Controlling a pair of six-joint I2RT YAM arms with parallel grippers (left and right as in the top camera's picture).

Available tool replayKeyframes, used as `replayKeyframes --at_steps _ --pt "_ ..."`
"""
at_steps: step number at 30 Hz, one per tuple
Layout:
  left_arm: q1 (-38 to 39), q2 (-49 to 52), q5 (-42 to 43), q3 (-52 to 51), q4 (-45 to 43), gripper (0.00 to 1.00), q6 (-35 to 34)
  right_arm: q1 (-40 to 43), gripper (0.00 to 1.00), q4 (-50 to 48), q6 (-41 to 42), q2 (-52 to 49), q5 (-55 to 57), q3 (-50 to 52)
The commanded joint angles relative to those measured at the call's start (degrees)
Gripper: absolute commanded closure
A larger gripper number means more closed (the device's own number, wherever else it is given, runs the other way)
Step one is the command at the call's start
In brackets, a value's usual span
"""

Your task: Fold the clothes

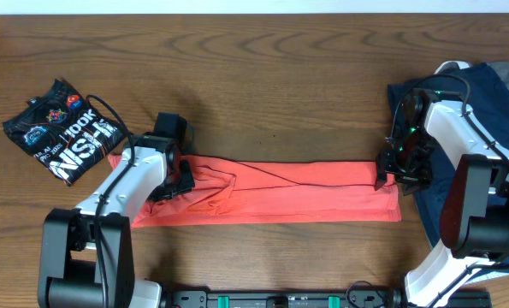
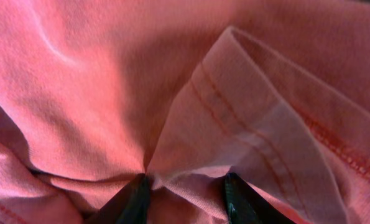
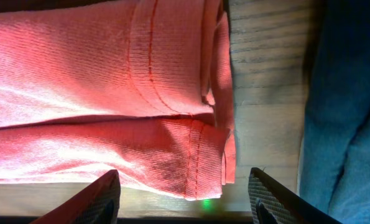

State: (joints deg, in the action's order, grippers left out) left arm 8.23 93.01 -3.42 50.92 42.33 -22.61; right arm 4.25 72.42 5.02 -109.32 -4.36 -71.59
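A: Garments, counted?

B: Three, all seen from overhead. One coral-red T-shirt, folded into a long strip at mid-table. One black printed tee, far left. One navy garment, far right.

A: What do the wrist views add?

B: Soft knit and stitched hems. My left gripper is part open at a fold near the shirt's left end. My right gripper is spread wide over the right end, with the wooden table beside it.

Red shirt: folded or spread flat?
Partly folded: the red shirt lies as a long narrow band, layered hems at its right end.
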Motion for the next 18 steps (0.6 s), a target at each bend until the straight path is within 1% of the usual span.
replayKeyframes --at_steps 1,5,6,7,8,10,12,14,18 --pt "-0.28 -0.07 -1.51 1.66 0.92 0.59 -0.37 -0.52 0.35 0.11 -1.03 1.31 -0.87 0.15" --pt "-0.28 -2.8 -1.51 6.36 5.27 0.58 -0.39 -0.46 0.33 0.48 -1.05 1.31 -1.07 0.15" --pt "-0.28 -3.89 -1.51 7.63 6.45 0.57 -0.39 -0.28 0.33 0.48 -1.03 1.31 -1.09 0.15" --pt "-0.28 -5.05 -1.55 8.74 7.34 0.54 -0.37 -0.02 0.32 0.42 -1.09 1.31 -1.09 0.15" --pt "-0.28 -6.23 -1.55 9.57 7.89 0.5 -0.37 0.39 0.28 0.31 -1.68 1.31 -1.38 0.15" --pt "-0.28 -8.46 -1.57 10.16 8.22 0.42 -0.39 1.11 0.18 0.0 -5.64 1.31 -4.2 0.24" --pt "-0.31 -10.49 -1.57 10.16 8.41 0.39 -0.39 1.38 0.13 -0.26 -9.6 1.31 -6.23 0.68" --pt "-0.28 -11.87 -1.57 10.16 8.85 0.38 -0.42 1.42 0.12 -1.6 -10.93 1.31 -5.84 1.77" --pt "-0.28 -12.52 -1.55 10.14 9.7 0.37 -0.42 1.49 0.12 -6.03 -10.05 1.31 -5.16 5.01"
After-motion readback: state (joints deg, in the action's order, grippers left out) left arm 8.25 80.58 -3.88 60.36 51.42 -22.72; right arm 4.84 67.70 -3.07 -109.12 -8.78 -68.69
